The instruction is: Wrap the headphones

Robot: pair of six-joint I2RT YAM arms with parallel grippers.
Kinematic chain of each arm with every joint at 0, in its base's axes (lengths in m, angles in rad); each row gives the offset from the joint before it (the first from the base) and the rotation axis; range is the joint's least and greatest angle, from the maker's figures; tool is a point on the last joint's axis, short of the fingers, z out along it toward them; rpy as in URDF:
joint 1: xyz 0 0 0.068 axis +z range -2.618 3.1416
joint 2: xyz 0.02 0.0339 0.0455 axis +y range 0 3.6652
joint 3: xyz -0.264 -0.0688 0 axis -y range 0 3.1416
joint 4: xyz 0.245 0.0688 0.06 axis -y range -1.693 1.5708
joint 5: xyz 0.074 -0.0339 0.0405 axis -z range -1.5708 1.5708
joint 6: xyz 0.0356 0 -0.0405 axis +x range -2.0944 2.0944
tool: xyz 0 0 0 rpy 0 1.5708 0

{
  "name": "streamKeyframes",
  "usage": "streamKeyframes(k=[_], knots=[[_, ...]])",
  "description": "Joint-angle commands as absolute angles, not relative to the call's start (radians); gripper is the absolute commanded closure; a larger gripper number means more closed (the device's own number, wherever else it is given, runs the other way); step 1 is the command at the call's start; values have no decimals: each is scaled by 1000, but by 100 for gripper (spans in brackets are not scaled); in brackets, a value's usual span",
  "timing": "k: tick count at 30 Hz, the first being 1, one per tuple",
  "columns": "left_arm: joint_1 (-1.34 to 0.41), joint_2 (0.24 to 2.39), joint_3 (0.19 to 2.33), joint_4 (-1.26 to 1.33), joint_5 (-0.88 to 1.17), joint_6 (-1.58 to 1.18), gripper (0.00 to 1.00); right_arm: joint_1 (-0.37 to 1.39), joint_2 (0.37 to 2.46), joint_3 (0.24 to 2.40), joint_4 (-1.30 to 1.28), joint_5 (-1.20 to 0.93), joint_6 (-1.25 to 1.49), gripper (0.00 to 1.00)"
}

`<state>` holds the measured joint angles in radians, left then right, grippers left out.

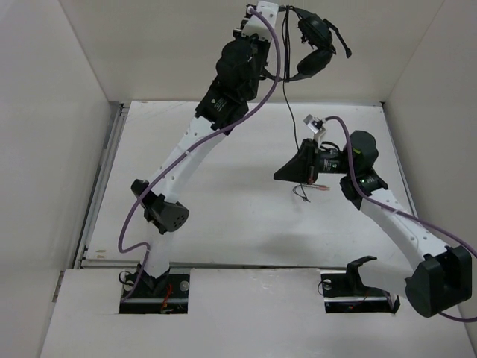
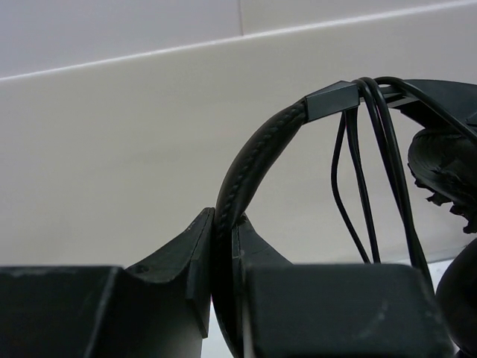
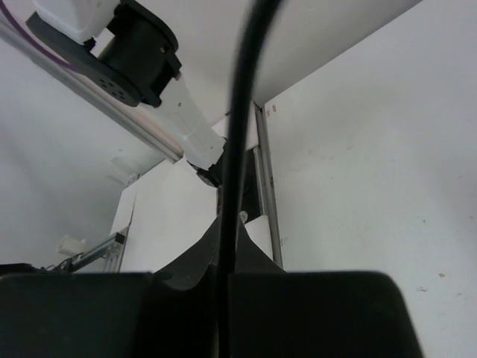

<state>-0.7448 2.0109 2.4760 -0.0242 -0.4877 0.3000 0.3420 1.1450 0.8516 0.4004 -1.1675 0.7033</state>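
The black headphones (image 1: pixel 314 43) hang high above the table's far edge. My left gripper (image 1: pixel 253 31) is shut on their padded headband (image 2: pixel 255 153), which the jaws pinch (image 2: pixel 223 227). Loops of the thin black cord (image 2: pixel 359 186) lie over the headband beside an ear cup (image 2: pixel 447 160). The cord (image 1: pixel 290 104) drops from the headset to my right gripper (image 1: pixel 284 173), which is shut on it above the table's middle. In the right wrist view the cord (image 3: pixel 240 112) runs straight up out of the closed jaws (image 3: pixel 227 242). The cord's frayed end (image 1: pixel 309 192) dangles just below the right gripper.
White walls enclose the white table (image 1: pixel 223 216) on three sides. A metal rail (image 1: pixel 103 186) runs along its left edge. Thick purple cables (image 1: pixel 272 67) follow both arms. The left arm's lower link (image 3: pixel 145 63) shows in the right wrist view.
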Motion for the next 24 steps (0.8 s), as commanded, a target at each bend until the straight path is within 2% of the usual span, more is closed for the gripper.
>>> streamKeyframes(k=[1, 6, 12, 18, 24], knots=[[-731, 1990, 2412, 129, -525, 392, 99, 341, 1121, 991, 222, -1207, 562, 99], [-717, 1967, 2222, 144, -545, 489, 99, 282, 1134, 1222, -147, -1163, 290, 100], [-748, 1928, 2011, 124, -546, 552, 98, 254, 1150, 1446, -509, -975, -85, 100], [-768, 1879, 1878, -15, -515, 534, 99, 217, 1190, 1640, -764, -772, -395, 99], [-759, 1815, 1780, -113, -471, 549, 99, 220, 1203, 1732, -911, -616, -601, 99]])
